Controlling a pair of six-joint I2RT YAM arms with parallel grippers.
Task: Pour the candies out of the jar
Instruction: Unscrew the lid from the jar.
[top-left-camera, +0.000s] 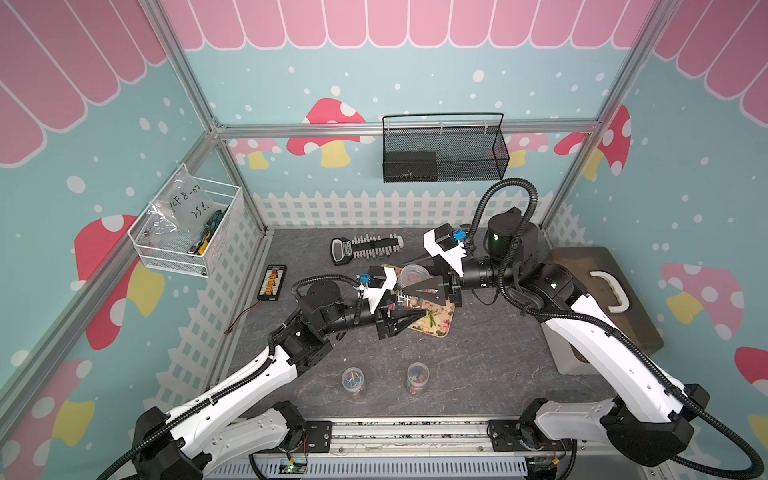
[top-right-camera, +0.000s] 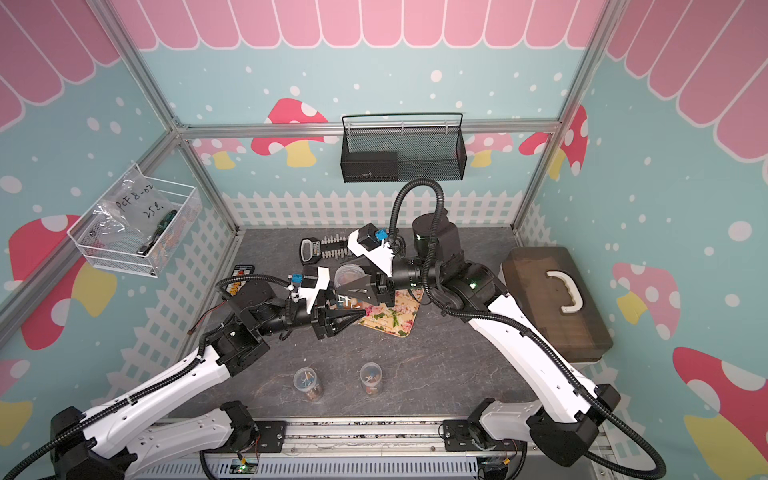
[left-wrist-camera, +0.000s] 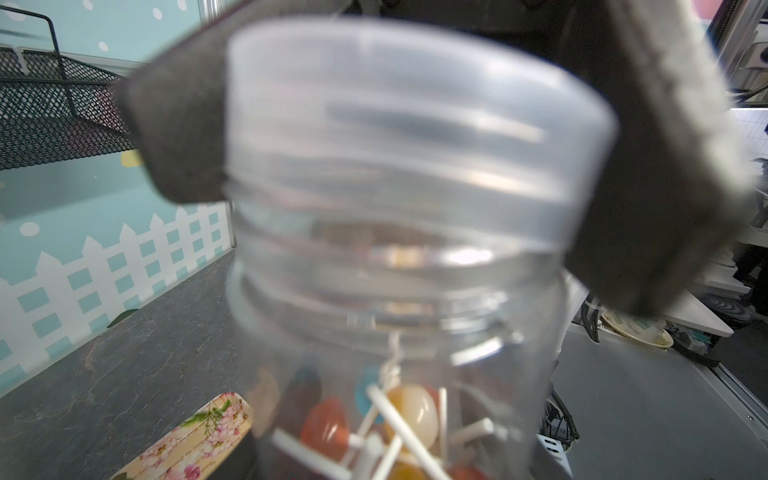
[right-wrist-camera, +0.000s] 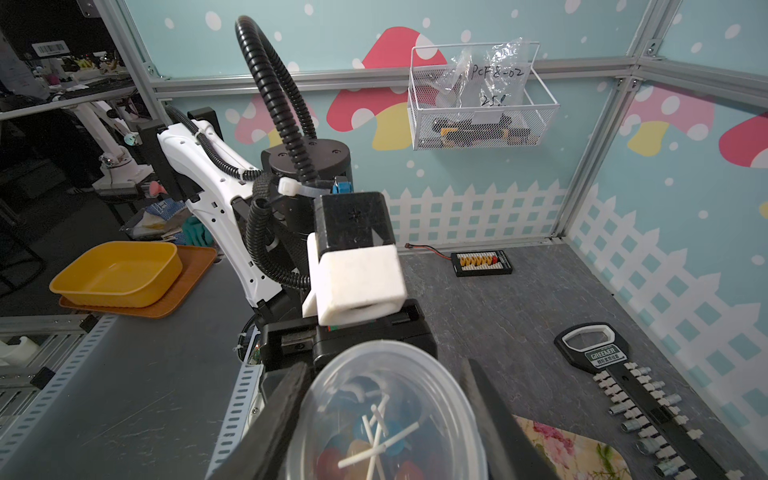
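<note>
The jar (left-wrist-camera: 395, 316), a clear one with the candies (left-wrist-camera: 411, 411) lying in its lower part, is hanging high above the flowered tray (top-left-camera: 436, 323) in the middle of the table (top-left-camera: 478, 365), between the two claws. Counting from the biggest, two arms are reaching in, the left arm (top-left-camera: 232, 386) and the right arm (top-left-camera: 602, 345). One brown case (top-left-camera: 602, 299) is sitting at the right side. One black mesh basket (top-left-camera: 444, 153) and one white wire basket (top-left-camera: 187, 232) are hanging on the walls. One socket rail (top-left-camera: 365, 248) and one connector board (top-left-camera: 272, 282) are lying towards the back. Two front jars (top-left-camera: 352, 380) (top-left-camera: 417, 376) are standing near the front edge, making three jars in all. The candies are overlapping too much for counting. The right gripper (right-wrist-camera: 386, 370) is clamping the lid (left-wrist-camera: 395, 124) with its grey pads (left-wrist-camera: 178, 137), one on each side, its jaws standing as wide as the lid. The left gripper (top-left-camera: 417, 316) is closed on the jar body, as both top views are showing. Only the left wrist view is showing the neck threads under the lid, and I cannot tell whether the lid is touching them. Only the right wrist view is showing a yellow tub (right-wrist-camera: 120, 274) outside the frame. The front jars are appearing only in both top views.
</note>
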